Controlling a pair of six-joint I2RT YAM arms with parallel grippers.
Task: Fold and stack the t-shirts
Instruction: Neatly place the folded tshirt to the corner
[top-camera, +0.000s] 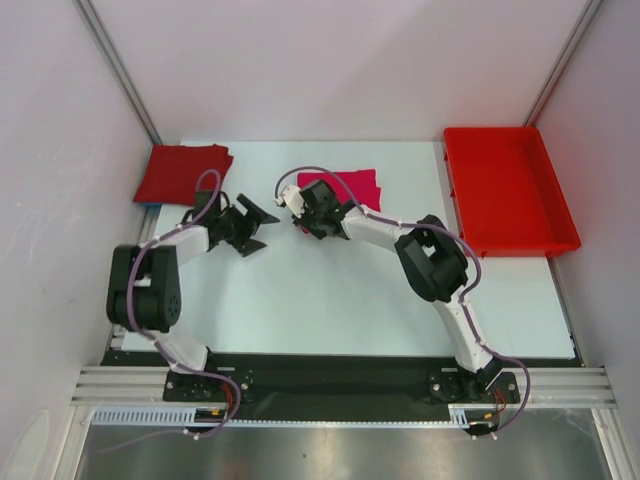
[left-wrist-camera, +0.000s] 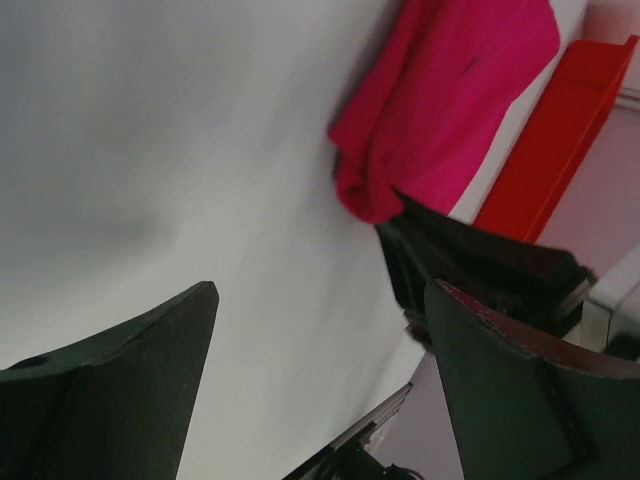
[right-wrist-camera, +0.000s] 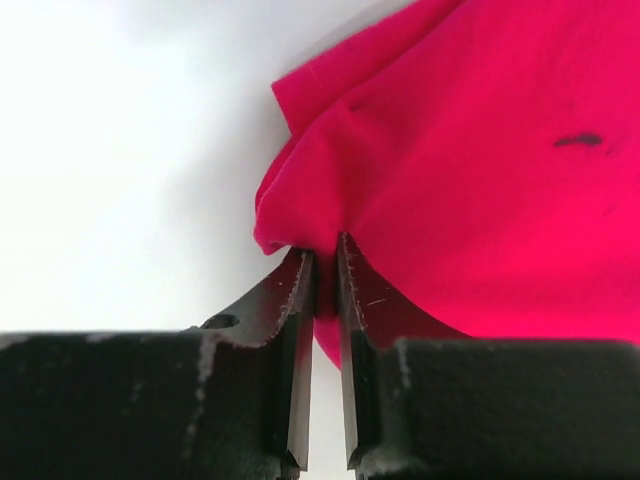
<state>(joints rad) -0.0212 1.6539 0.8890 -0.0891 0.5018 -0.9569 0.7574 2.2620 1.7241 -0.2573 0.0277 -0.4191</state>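
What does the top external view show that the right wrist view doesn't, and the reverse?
Only the top view: the crimson t-shirt at the far left corner, the red tray at the far right, and the open left gripper. Only the right wrist view: the right gripper pinching a bunched edge of cloth between nearly closed jaws. Both: the magenta-pink t-shirt on the white table.

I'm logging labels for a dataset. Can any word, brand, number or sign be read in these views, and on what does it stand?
None can be read.
The pink t-shirt, the crimson t-shirt and the red tray are all plain.
The dark streak on the pink t-shirt is a mark, not lettering.
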